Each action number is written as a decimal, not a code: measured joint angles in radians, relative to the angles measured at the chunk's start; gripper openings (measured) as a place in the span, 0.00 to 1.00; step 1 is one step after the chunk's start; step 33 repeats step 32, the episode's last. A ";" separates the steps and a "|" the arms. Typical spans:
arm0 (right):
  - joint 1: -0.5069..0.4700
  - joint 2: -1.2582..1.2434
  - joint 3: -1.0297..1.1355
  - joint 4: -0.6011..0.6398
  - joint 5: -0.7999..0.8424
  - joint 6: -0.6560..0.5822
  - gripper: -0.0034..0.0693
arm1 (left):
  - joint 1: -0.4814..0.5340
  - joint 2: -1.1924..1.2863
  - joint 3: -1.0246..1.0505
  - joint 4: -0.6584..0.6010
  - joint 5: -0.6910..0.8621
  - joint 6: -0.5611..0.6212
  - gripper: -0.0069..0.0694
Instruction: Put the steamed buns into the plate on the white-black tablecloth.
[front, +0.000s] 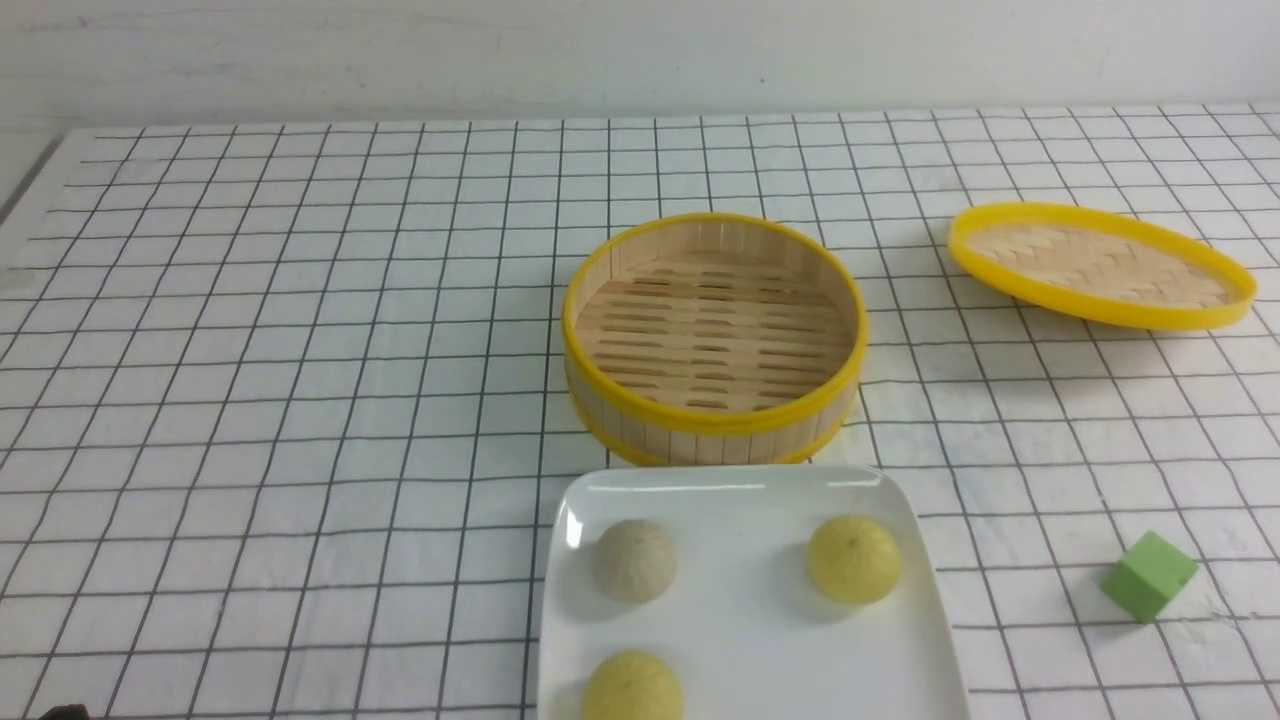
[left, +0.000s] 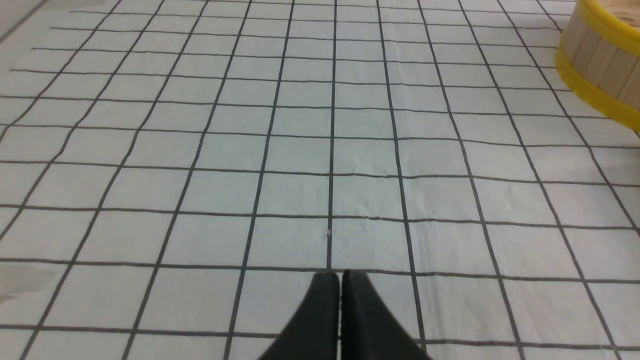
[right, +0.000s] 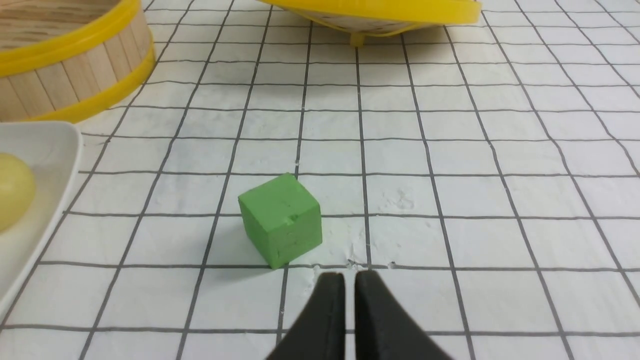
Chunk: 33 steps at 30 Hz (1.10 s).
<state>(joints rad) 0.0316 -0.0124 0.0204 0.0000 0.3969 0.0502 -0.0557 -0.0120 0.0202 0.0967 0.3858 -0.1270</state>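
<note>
Pointing over the tablecloth, the left gripper is pressed together, the right gripper slightly parted.

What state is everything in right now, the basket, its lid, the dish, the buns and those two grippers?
Steamer basket: uncovered, empty
Woven lid: off the basket, tilted
White plate: holding three buns
Buns: resting on the plate, ungripped
Left gripper: nearly shut, holding nothing
Right gripper: slightly open, holding nothing

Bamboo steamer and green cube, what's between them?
Just gridded tablecloth and the plate's far right corner, between steamer and cube, in the front view.
</note>
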 joint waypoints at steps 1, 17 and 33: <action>0.000 0.000 0.000 0.000 0.000 0.000 0.12 | 0.000 0.000 0.000 0.000 0.000 0.000 0.13; 0.000 0.000 0.000 0.000 0.000 0.000 0.16 | 0.000 0.000 0.000 0.003 0.000 0.000 0.16; 0.000 0.000 0.000 0.000 0.000 0.000 0.18 | 0.000 0.000 0.000 0.004 0.000 0.000 0.18</action>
